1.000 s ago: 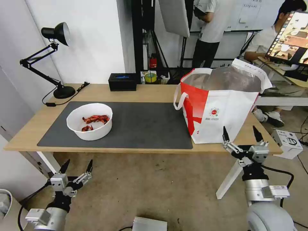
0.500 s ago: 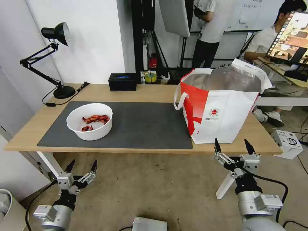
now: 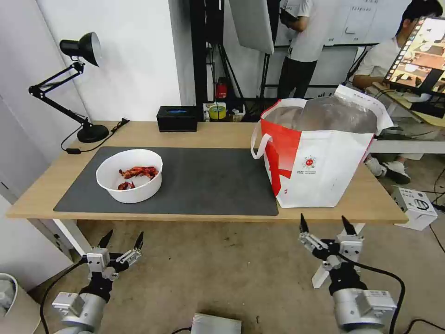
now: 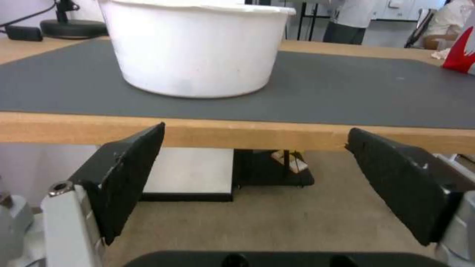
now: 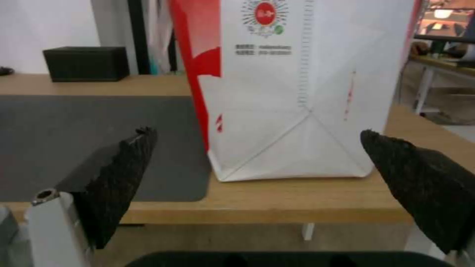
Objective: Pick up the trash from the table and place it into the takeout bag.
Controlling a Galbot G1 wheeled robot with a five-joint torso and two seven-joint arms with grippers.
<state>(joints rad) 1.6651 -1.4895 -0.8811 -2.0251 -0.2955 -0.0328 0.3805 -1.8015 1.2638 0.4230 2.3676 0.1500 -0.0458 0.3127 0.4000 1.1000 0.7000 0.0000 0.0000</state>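
Observation:
A white round bowl (image 3: 130,175) with red shells, the trash, sits on the left part of the dark grey mat (image 3: 208,181) of the table (image 3: 213,133); its wall (image 4: 195,48) shows in the left wrist view. The takeout bag (image 3: 320,153), white with a red side and foil lining, stands open at the table's right end, its front (image 5: 297,92) close before the right wrist camera. My left gripper (image 3: 123,237) hangs open below the front edge, under the bowl. My right gripper (image 3: 325,222) is open below the edge, in front of the bag.
A black desk lamp (image 3: 76,79) stands at the table's back left, a black tissue box (image 3: 177,118) at the back middle. White table legs (image 3: 69,234) drop near each gripper. A white case (image 3: 415,206) lies on the floor at the right.
Both grippers have drawn toward the middle; the right one dropped from the bag's front to below the table edge. Bowl and bag stay put.

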